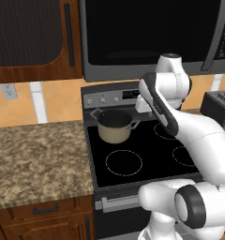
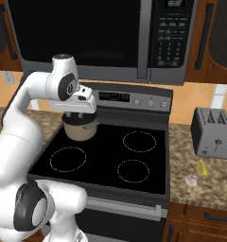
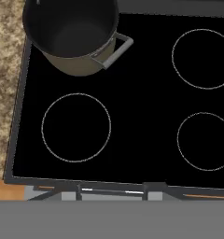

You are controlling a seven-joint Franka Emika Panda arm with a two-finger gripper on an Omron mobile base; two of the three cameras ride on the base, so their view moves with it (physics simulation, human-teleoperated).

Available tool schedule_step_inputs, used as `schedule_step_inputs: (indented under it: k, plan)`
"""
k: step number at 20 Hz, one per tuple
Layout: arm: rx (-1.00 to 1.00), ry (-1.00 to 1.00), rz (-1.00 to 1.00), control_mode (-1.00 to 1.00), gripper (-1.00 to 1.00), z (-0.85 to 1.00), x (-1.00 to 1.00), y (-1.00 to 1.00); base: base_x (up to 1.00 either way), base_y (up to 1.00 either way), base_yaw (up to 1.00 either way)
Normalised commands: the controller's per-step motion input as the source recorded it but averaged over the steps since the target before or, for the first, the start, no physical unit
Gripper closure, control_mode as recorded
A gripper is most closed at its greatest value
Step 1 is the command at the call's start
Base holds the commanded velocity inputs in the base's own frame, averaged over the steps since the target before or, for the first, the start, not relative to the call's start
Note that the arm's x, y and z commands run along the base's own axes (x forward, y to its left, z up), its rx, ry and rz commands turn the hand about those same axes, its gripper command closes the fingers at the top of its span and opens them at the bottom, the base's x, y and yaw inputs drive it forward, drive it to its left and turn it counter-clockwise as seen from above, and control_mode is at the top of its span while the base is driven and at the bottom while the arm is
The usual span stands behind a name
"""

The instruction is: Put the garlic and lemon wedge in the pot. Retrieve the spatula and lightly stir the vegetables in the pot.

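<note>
Over the stove's back-left burner, the jaws hang above and just in front of the pot, which sits on the black cooktop. The jaws look open: in the right base view their two fingers show below the white hand, set apart. Nothing seems to be held.

The pot's dark inside looks bare in the hand view, so neither vegetable has gone in yet. The garlic and the lemon wedge lie close together on the granite tabletop, far off to the jaws' right, across the whole cooktop and just in front of the toaster.

The likely risks: both pieces are tiny, so a slightly misaimed pinch could squirt them along the tabletop or off its front edge, and a low swing across could clip the pot's handle and shift it.

Garlic and lemon show in the right base view; the left base view shows the tabletop far to the jaws' left.
</note>
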Motion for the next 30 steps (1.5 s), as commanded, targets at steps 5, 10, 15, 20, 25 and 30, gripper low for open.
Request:
schedule_step_inputs:
  k: [5,10,15,20,25,30]
  plan:
    - [0.00,0.00,-0.03,-1.00,-1.00,0.00,-0.25,-0.21,0.00,0.00,0.00]
    - [0.00,0.00,-0.14,-1.00,-1.00,-0.03,-0.44,-0.89,0.00,0.00,0.00]
    - [0.00,0.05,-0.23,-1.00,-1.00,-0.16,-0.20,-1.00,0.00,0.00,0.00]
    - [0.00,0.10,-0.25,-1.00,-1.00,-0.22,-0.11,-1.00,0.00,0.00,0.00]
    - [0.00,0.14,-0.24,-1.00,-1.00,-0.29,0.00,-1.00,0.00,0.00,0.00]
    - [0.00,0.14,-0.22,-1.00,-1.00,-0.29,0.00,-1.00,0.00,0.00,0.00]
